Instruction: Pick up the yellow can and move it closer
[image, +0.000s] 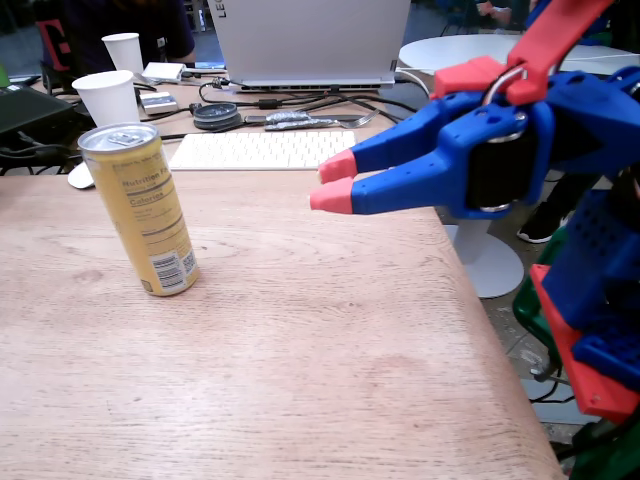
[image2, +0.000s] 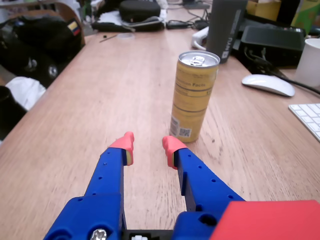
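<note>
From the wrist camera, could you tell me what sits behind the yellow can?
Behind the yellow can stand a dark grey box and a white mouse. The can covers the table directly behind it.

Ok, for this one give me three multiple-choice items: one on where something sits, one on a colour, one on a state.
1. Where is the yellow can relative to the gripper in the wrist view?
A. Between the fingers
B. Ahead of the fingers, slightly right, not touching
C. Behind the arm

2. What colour are the fingertips?
A. Red-pink
B. Green
C. Black

3. How does the can stand?
A. Lying on its side
B. Lifted off the table
C. Upright on the table

Answers: 1 B, bare wood shows between the tips and the can. 2 A, both views show red-pink tips on blue fingers. 3 C, its base rests on the wood with the pull tab facing up.
</note>
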